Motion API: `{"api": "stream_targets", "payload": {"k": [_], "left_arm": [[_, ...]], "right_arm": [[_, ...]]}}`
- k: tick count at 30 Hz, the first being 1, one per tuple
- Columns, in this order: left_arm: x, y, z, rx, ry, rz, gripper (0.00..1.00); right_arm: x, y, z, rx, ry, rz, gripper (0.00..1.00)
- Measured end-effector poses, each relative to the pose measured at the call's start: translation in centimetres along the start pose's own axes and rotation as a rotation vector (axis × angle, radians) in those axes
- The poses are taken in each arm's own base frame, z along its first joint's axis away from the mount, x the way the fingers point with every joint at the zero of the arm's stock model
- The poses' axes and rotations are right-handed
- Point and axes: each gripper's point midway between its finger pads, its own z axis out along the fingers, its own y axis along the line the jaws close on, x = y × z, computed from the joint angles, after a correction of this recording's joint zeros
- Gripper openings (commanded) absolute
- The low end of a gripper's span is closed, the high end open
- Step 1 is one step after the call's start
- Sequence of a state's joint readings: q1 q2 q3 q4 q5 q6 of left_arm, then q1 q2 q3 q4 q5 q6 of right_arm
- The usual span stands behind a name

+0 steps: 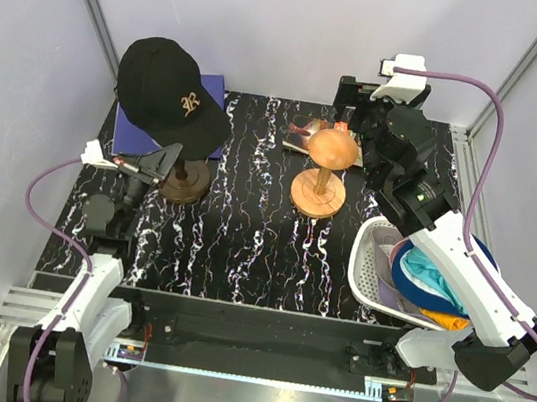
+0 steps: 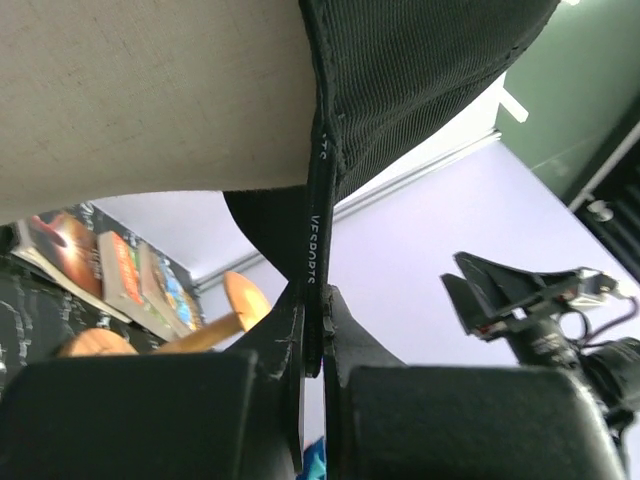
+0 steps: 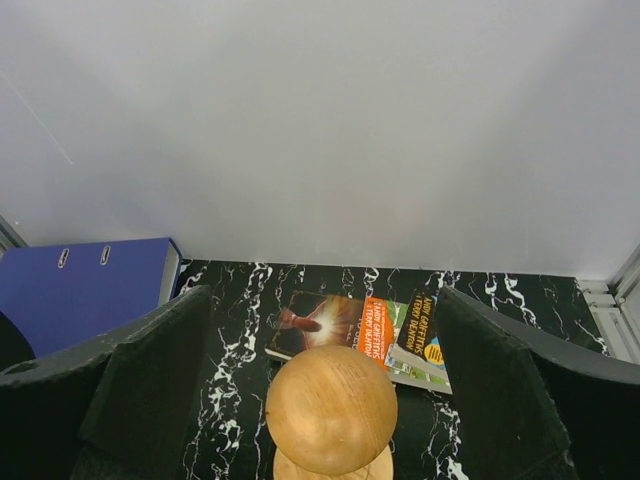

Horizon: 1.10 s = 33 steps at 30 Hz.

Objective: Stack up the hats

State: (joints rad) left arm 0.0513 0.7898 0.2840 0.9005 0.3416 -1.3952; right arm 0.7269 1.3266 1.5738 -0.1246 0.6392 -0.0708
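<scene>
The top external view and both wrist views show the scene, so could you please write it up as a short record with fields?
black cap: back left, over the dark stand
left gripper: shut on the cap's lower edge
right gripper: open, above the bare wooden stand
basket: near right, holding teal, orange and lavender hats
background: books and blue binder at the back
progress: cap not yet with the other hats

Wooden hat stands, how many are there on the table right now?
2. A bare light stand near the middle of the table, and a darker stand at the left, wearing the black cap. The right arm covers some of the table, so another could be hidden.
</scene>
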Motion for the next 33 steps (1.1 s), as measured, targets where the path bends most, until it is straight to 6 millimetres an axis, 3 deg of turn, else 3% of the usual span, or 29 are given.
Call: {"api": "stream_targets", "payload": {"k": [4,5,6,8,12,18,25,27,30,33], "left_arm": [[0.2,0.2,0.1,-0.009,0.021,0.046,0.01],[0.2,0.3,0.0,-0.018,0.023,0.061,0.28],[0.2,0.3,0.0,-0.028,0.026,0.077,0.49],[0.1,0.2,-0.1,-0.054,0.034,0.129,0.79],[0.1,0.4,-0.6,-0.153,0.067,0.221,0.98],[-0.3,-1.2,-2.7,-0.247,0.099,0.389,0.99],[-1.9,-2.5,-7.6,-0.388,0.04,0.584,0.99],[-2.1,-1.7,-8.8,-0.442,0.038,0.621,0.99],[-2.2,0.6,-10.3,-0.549,0.082,0.679,0.99],[-2.2,3.2,-11.2,-0.659,0.165,0.734,0.98]], "right_arm": [[0.2,0.0,0.0,0.0,0.003,-0.002,1.0],[0.2,0.0,0.0,0.0,0.004,-0.002,1.0],[0.3,0.0,0.0,0.001,0.005,-0.003,1.0],[0.3,0.0,0.0,0.0,0.006,-0.003,1.0],[0.3,0.0,0.0,0.0,0.006,-0.002,1.0],[0.7,0.1,0.1,0.0,0.012,0.009,1.0],[2.9,-0.2,0.3,-0.001,0.075,0.034,1.0],[4.6,-1.8,0.8,0.029,0.127,0.064,1.0],[8.4,-6.4,1.6,0.133,0.226,0.133,1.0],[13.6,-11.6,0.0,0.272,0.368,0.174,0.99]]}}
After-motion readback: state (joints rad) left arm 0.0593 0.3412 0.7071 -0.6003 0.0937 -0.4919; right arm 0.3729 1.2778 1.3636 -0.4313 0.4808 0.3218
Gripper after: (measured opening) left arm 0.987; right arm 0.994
